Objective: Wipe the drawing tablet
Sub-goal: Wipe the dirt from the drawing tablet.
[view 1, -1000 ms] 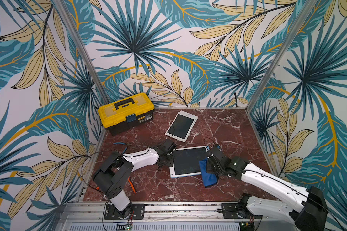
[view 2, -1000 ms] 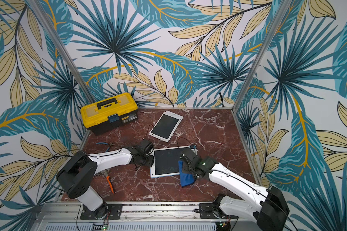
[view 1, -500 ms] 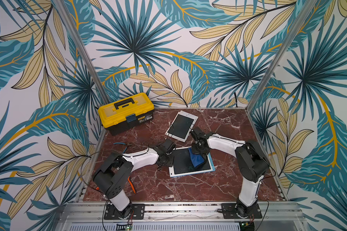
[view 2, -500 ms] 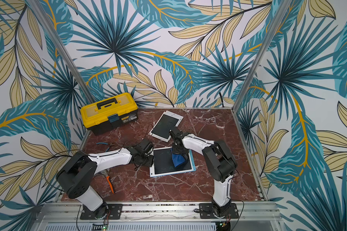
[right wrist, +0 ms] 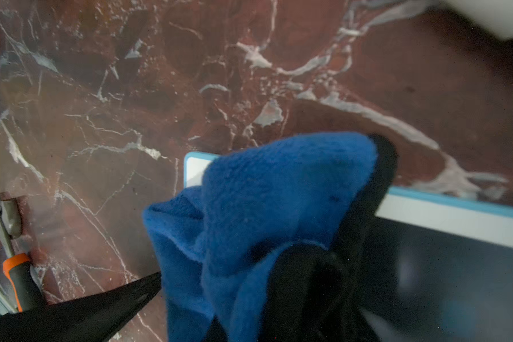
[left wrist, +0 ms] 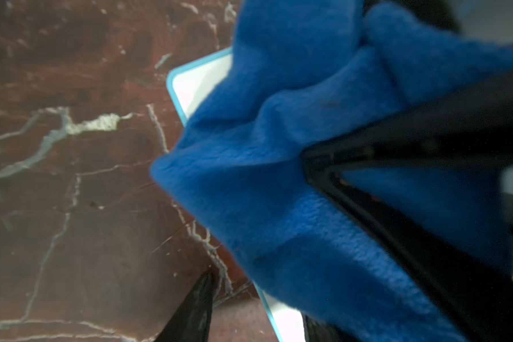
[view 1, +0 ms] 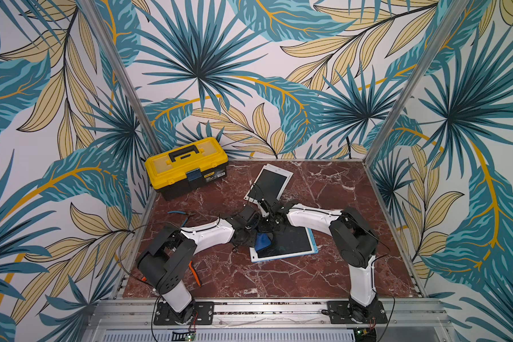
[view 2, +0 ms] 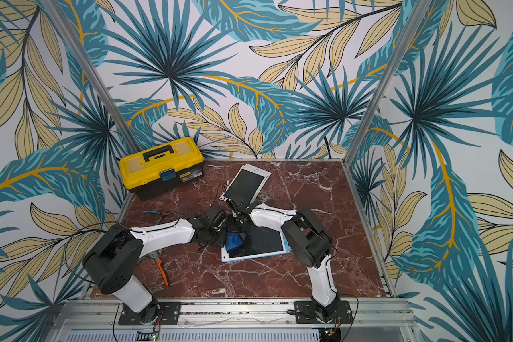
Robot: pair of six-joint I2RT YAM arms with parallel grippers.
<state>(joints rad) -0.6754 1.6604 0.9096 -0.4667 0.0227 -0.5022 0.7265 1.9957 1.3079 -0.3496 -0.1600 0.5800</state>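
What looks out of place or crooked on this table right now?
Both tablets lie crooked to the table edges: the blue-edged drawing tablet under the bunched blue cloth, and the white tablet behind it. Orange-handled pliers lie loose beside the left arm. Nothing looks spilled or broken.

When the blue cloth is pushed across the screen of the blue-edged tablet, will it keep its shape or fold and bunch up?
Probably floppy: the blue cloth shows soft folds and bunches rather than lying flat. Its fuzzy nap may drag on the drawing tablet, so it could roll up. It looks light, so it likely needs pressing down.
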